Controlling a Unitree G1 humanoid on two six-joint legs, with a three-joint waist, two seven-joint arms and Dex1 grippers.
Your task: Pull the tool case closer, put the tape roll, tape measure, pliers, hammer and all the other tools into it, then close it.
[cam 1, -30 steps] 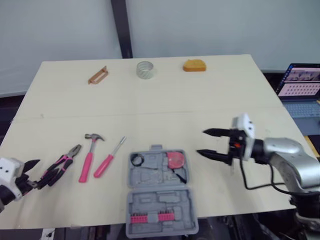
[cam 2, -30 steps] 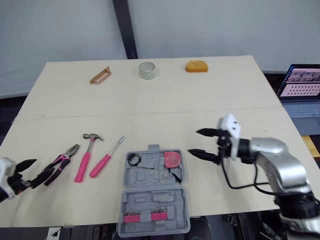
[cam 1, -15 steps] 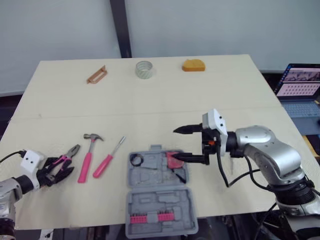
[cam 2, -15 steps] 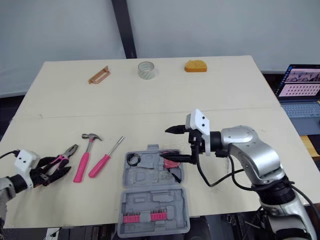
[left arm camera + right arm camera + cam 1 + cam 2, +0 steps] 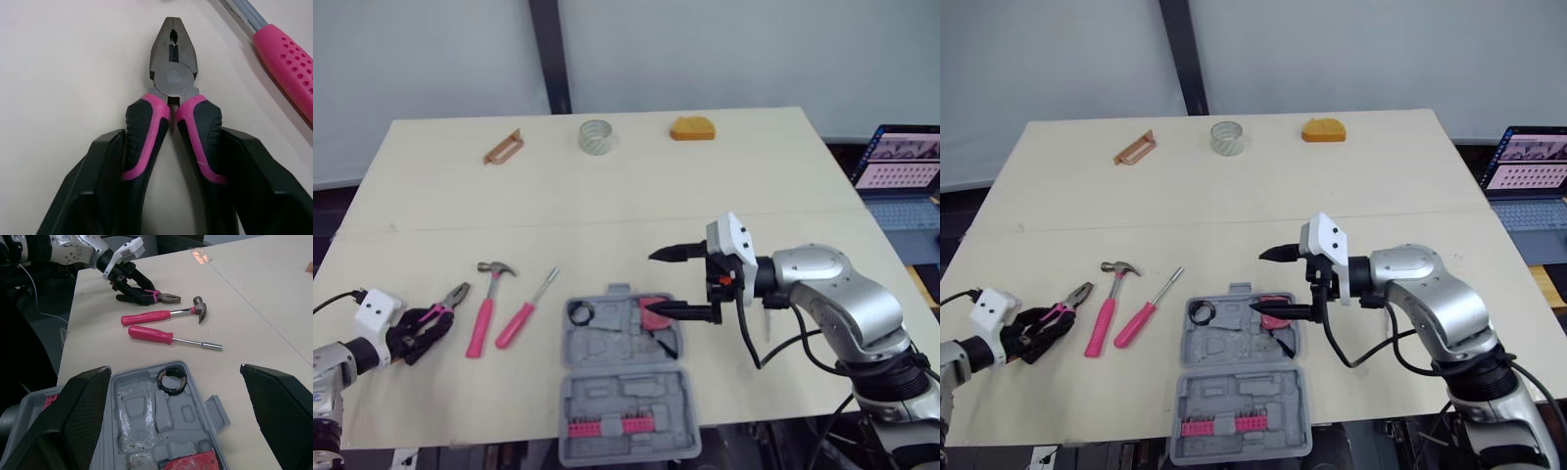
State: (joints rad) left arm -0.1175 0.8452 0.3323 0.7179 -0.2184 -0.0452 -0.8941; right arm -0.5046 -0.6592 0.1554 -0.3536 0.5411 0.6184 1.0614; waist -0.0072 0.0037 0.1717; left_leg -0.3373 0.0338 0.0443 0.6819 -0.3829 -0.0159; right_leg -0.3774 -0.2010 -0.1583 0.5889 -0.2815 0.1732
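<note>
Soft, even light from overhead kept the pale wooden table (image 5: 607,196) bright throughout. The pink-handled steel pliers (image 5: 172,83) threw only a thin, faint shadow. In the right wrist view, one small white patch of glare (image 5: 200,255) lay on the tabletop.

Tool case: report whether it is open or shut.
Open: the tool case lies spread flat, both moulded halves face up, pink bits showing in the near half.

Pale wooden table (image 5: 607,206), near edge, left to right: pink-handled pliers (image 5: 456,296), hammer (image 5: 485,311), screwdriver (image 5: 527,308) and an open grey tool case (image 5: 628,396). Far edge, left to right: a brown bracket (image 5: 504,147), a tape roll (image 5: 594,136) and an orange object (image 5: 693,128), well apart.
</note>
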